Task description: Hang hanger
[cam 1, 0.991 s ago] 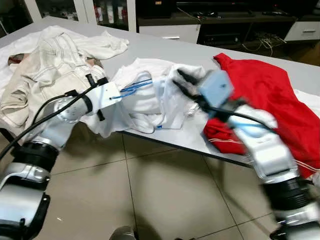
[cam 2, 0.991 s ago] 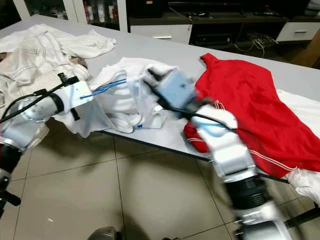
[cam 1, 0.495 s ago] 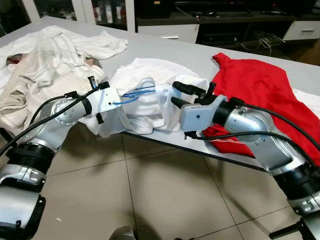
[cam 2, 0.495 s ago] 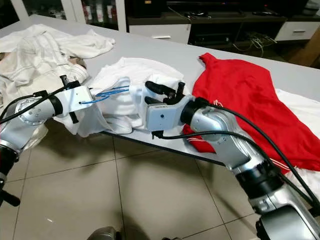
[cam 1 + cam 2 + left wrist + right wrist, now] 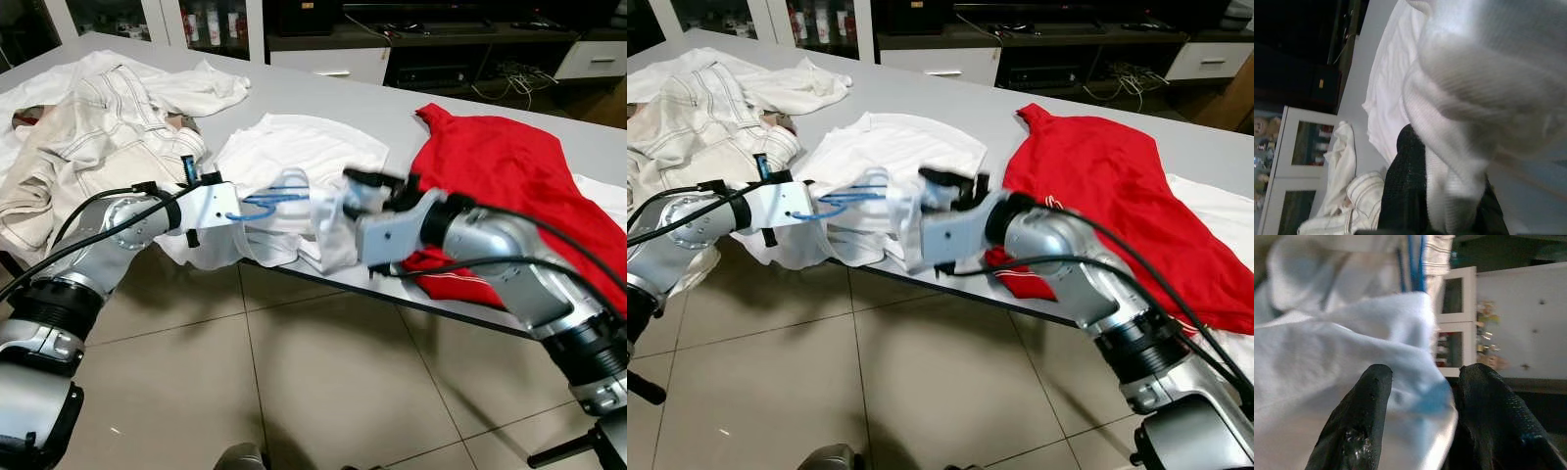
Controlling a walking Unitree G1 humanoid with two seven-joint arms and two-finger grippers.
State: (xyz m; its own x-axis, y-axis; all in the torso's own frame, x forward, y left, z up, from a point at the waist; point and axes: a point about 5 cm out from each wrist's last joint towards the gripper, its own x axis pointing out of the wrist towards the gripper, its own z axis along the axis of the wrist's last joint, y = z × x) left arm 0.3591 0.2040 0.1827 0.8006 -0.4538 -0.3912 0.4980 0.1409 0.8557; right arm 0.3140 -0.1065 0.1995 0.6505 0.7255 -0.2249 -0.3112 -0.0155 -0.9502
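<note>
The blue hanger [image 5: 269,200] lies level, long axis running from the left gripper [image 5: 217,196] — clamped on its end — toward the right gripper [image 5: 355,196] inside the white shirt [image 5: 294,162] at the table [image 5: 323,103] edge. The right wrist view shows spread fingers [image 5: 1356,426] straddling cloth.

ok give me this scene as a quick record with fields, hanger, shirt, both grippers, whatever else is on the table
hanger: blue wire hanger, held by left gripper, inside the shirt
shirt: white shirt at the table's near edge
right gripper: right gripper, jaws apart with white fabric between them
other clothes: red garment on robot's right, cream clothes on robot's left
</note>
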